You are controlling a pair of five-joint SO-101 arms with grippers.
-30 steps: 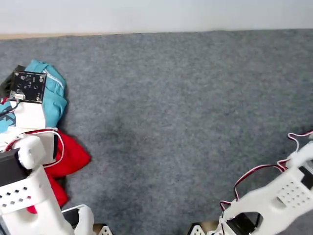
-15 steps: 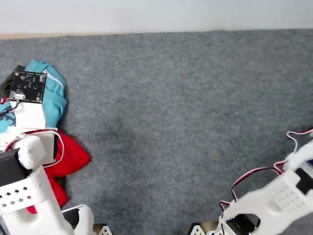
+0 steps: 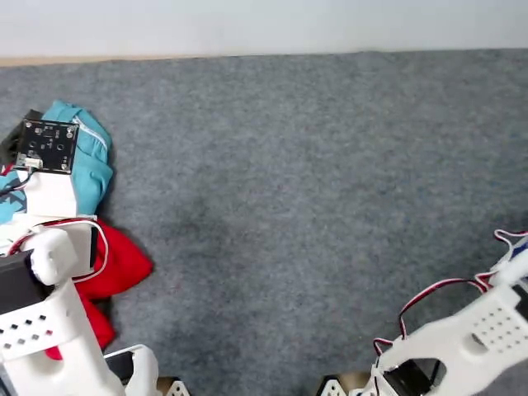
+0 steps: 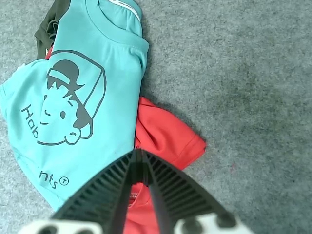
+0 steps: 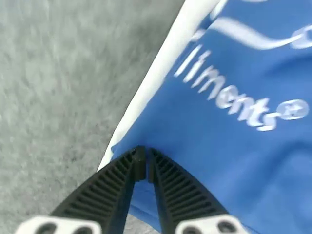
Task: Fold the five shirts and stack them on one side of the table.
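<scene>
**A:** Which step is in hand, do you think?

**B:** I judge it is the choosing and taking of one shirt to fold. The left gripper [image 4: 140, 155] hangs over a loose heap. Its fingers [image 4: 109, 187] are pressed together and hold nothing.

**A:** What lies near them?

**B:** The teal shirt [image 4: 73, 97] lies spread out beyond the tips and off to one side. The red shirt [image 4: 168, 139] is directly under the tips, partly tucked below the teal one. A dark shirt [image 4: 45, 29] shows at the far end of the heap, well apart from the tips.

**A:** And the other arm?

**B:** The right gripper [image 5: 142, 157] is low over the blue shirt [image 5: 234, 146], with its tips at the hem. The fingers [image 5: 105, 190] are closed against each other. I cannot tell whether any cloth is caught between them. A white cloth edge [image 5: 163, 61] runs just beside the blue one, past the tips.

**A:** So what does the next move need?

**B:** In my opinion, none of the shirts looks folded yet. The right fingers should spread, take only the blue hem and not the white layer, and pull the shirt out flat on the grey table cover [image 3: 313, 165].
</scene>
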